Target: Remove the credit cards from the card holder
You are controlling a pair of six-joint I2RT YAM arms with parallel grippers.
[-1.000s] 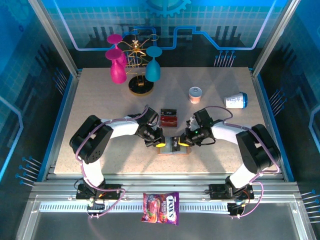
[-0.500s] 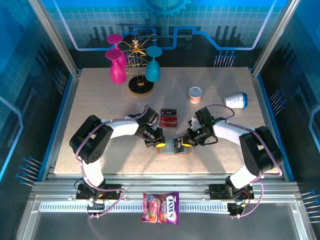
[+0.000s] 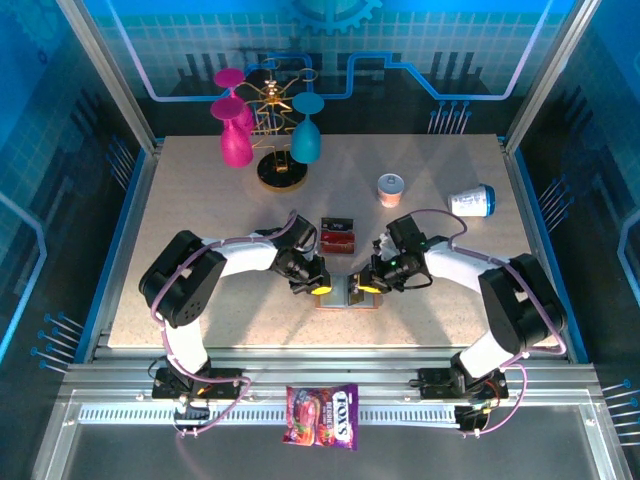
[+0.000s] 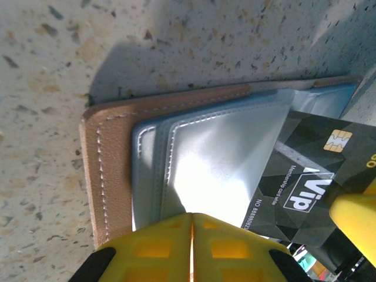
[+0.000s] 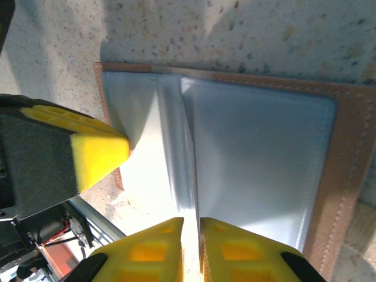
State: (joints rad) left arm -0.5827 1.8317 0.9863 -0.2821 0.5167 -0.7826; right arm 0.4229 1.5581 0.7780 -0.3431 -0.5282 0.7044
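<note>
Left tool [image 4: 192, 222], closed, sits on the open card holder [image 4: 176, 158] lying left-to-right.

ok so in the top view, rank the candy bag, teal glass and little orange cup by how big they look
1. candy bag, clearly the largest
2. teal glass
3. orange cup, the smallest

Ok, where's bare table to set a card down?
Free: the left side of the table beside the left arm; the far strip between glass rack and small cup. Crowded: centre, where left gripper and right gripper meet over the card holder, credit cards just behind.
</note>
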